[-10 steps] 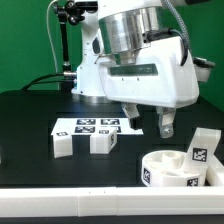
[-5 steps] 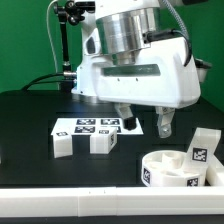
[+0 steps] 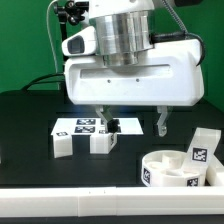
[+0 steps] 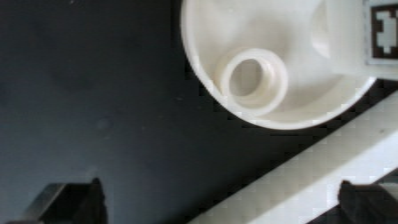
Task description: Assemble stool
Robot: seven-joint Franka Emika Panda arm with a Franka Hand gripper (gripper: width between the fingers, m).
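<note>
The white round seat disc (image 3: 168,170) lies at the front on the exterior view's right, with a tagged leg block (image 3: 202,148) upright at its far side. Two more white leg blocks (image 3: 63,143) (image 3: 102,142) sit in front of the marker board (image 3: 82,126). My gripper (image 3: 131,124) hangs open and empty above the table, between the blocks and the seat. In the wrist view the seat (image 4: 302,50) shows its raised round socket (image 4: 253,80). My gripper (image 4: 222,205) is over dark table beside the seat, with its fingertips (image 4: 71,203) spread wide.
A long white edge rail (image 3: 90,197) runs along the table's front edge and also crosses the wrist view diagonally (image 4: 338,165). The arm's base and a camera stand (image 3: 66,45) rise at the back.
The hand has turned about its axis and shifted toward the exterior view's left, so both fingers now show side by side. No part has moved.
</note>
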